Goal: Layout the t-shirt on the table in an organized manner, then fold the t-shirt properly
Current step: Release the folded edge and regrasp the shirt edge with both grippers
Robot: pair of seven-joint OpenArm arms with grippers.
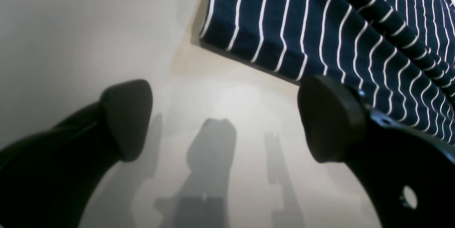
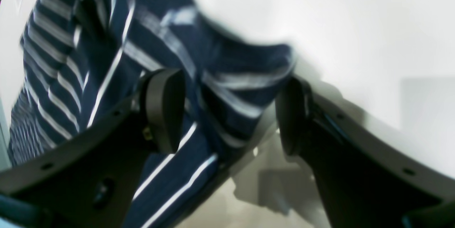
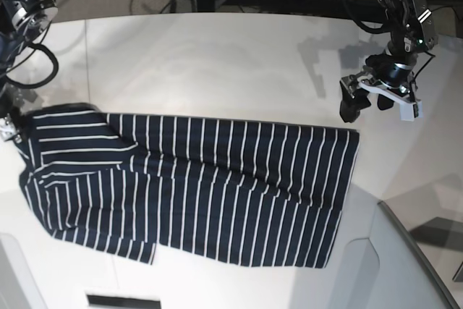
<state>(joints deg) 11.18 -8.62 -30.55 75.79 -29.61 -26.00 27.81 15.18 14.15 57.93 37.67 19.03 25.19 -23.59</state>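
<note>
Two black fingers of the left hand [image 1: 224, 119] fill the bottom of the left wrist view, spread wide with bare tabletop [image 1: 89, 25] between them; nothing is grasped. At one o'clock lies the t-shirt [image 1: 302, 25], its hem edge flat on the tabletop, and the finger on the right of the view overlaps that edge.

Closest in the right wrist view are the fingers of the right hand [image 2: 227, 114], parted, with a bunched fold of the t-shirt [image 2: 227, 79] between them. The fingers are still closing on the cloth, so it is not gripped yet. More striped cloth runs toward ten o'clock; white tabletop [image 2: 355, 25] fills two o'clock.

From the base view, the t-shirt [image 3: 195, 186] lies spread across the tabletop [image 3: 217, 63], its hem toward three o'clock. The left hand [image 3: 359, 103] hangs released just beyond the hem's far corner at two o'clock. The right arm [image 3: 22, 19] reaches down at the shirt's nine o'clock end, its hand cropped at the frame edge.
</note>
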